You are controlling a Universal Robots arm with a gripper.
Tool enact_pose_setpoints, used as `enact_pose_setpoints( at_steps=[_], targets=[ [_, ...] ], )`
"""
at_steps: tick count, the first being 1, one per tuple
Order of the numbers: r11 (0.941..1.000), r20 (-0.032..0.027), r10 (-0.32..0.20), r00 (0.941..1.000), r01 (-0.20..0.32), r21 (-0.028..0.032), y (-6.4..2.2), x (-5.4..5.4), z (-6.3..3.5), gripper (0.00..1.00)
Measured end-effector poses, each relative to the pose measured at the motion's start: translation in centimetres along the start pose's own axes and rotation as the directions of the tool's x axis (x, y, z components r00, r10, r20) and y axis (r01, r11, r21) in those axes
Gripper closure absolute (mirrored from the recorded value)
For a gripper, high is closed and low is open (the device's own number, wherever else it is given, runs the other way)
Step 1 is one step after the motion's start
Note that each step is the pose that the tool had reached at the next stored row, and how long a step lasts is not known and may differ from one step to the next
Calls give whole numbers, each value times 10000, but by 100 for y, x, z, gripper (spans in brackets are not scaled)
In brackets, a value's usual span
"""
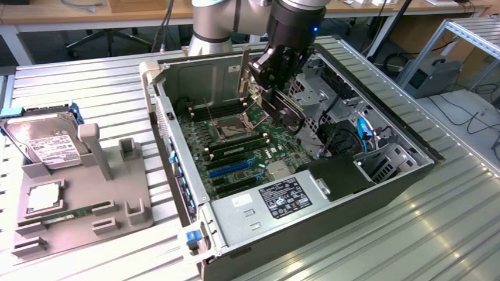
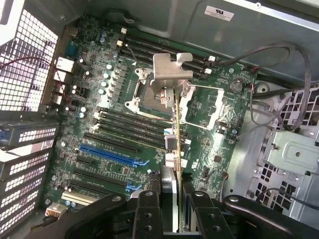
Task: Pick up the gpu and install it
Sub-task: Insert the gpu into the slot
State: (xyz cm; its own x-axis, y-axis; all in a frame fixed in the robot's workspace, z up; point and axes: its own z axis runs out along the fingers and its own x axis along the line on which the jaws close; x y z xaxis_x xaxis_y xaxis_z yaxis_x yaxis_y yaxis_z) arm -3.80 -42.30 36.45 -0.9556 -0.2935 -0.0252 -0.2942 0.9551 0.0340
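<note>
- The gripper (image 1: pixel 273 82) is closed on the gpu (image 1: pixel 284 111) and pinches the card between its fingers (image 2: pixel 149 214).
- The gpu hangs above the motherboard (image 1: pixel 234 149) inside the open computer case (image 1: pixel 328 228). It is not in a slot.
- In the wrist view the card is seen from its thin edge, so its face is hidden. Its silver bracket (image 2: pixel 172 69) sticks out at the far end.
- The arm (image 1: pixel 215 23) is cut off by the picture's edge.
- The case sits on a ribbed metal table (image 1: pixel 445 234).
- At the exterior view's left, a gray holder (image 1: pixel 102 175) carries a hard drive (image 1: pixel 47 146) and a memory stick (image 1: pixel 78 211).
- Wooden desks (image 1: pixel 47 14) stand behind.
</note>
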Motion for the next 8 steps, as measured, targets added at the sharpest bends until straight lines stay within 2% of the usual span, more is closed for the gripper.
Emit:
enact_pose_setpoints(
  at_steps=[8],
  targets=[
    [9992, -14, -407, 9992, 407, -10, 0, 0, 0, 73]
  ],
)
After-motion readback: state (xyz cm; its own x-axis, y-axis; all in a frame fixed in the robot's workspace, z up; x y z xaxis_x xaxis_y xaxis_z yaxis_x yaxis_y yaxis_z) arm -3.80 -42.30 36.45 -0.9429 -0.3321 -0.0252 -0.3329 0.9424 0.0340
